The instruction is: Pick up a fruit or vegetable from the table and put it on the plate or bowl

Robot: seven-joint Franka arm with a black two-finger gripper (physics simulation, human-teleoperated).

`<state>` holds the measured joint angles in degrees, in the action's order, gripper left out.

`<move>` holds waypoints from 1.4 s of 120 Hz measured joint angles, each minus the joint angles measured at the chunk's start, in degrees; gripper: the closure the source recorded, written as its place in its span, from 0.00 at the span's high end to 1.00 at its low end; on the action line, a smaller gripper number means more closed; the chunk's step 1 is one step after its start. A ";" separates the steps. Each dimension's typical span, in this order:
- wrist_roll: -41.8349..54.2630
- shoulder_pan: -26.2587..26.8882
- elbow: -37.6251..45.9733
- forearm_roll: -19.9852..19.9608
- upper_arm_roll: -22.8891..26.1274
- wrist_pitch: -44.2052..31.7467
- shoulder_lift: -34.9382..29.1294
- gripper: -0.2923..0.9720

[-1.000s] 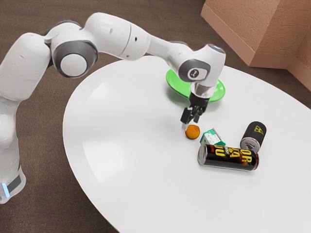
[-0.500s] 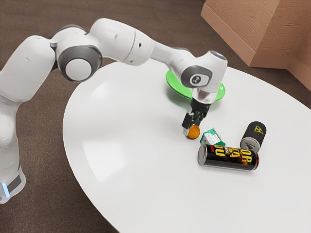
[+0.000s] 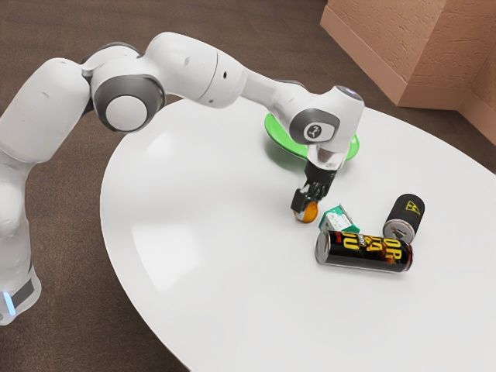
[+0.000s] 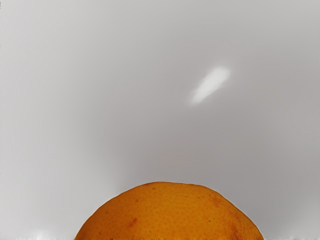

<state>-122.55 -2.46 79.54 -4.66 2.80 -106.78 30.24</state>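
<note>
A small orange (image 3: 311, 214) lies on the round white table (image 3: 201, 232), just in front of the green plate (image 3: 277, 133). My black gripper (image 3: 307, 208) has come down over the orange and stands open, one finger on each side of the fruit, which still rests on the table. In the wrist view the orange (image 4: 170, 215) looms right under the hand, with bare white tabletop beyond it. Part of the plate is hidden behind my wrist.
Close to the orange, toward the exterior view's right, are a green-and-white carton (image 3: 341, 220), a long black can lying on its side (image 3: 364, 251) and a short black can (image 3: 404, 215). A brown box (image 3: 403, 39) stands beyond the table.
My hand has turned and dropped from just above the orange until its fingers straddle the fruit. The orange, the plate and the cans have not moved.
</note>
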 joint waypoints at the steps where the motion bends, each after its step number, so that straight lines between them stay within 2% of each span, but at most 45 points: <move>1: 0.03 0.00 0.00 -0.02 0.00 0.01 -0.01 0.44; 21: 0.64 0.06 0.00 -0.09 0.00 0.26 -0.90 0.44; 36: 1.24 -0.52 -0.04 0.07 -0.27 0.93 -4.72 0.44; 45: 1.79 -3.09 -0.38 0.12 -0.46 1.65 -6.91 0.44; 64: 3.65 -7.46 -8.67 0.70 -0.67 5.42 -7.75 0.44; 93: 7.76 -16.24 -11.51 0.95 -0.61 8.24 -7.33 0.48; 101: 8.87 -18.34 -14.66 0.99 -0.61 9.19 -5.23 0.48; 115: 11.00 -21.46 -29.59 1.09 -0.62 12.46 6.24 0.48; 124: 12.31 -22.12 -34.58 1.13 -0.62 14.35 10.38 0.48; 141: 14.50 -22.31 -36.74 1.18 -0.62 16.43 12.30 0.48; 154: 15.95 -22.32 -36.87 1.48 -0.61 17.07 12.37 0.62; 168: 17.26 -22.33 -36.86 2.13 -0.60 17.41 12.22 0.71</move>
<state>-105.29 -24.79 42.69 -2.53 2.19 -89.37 42.45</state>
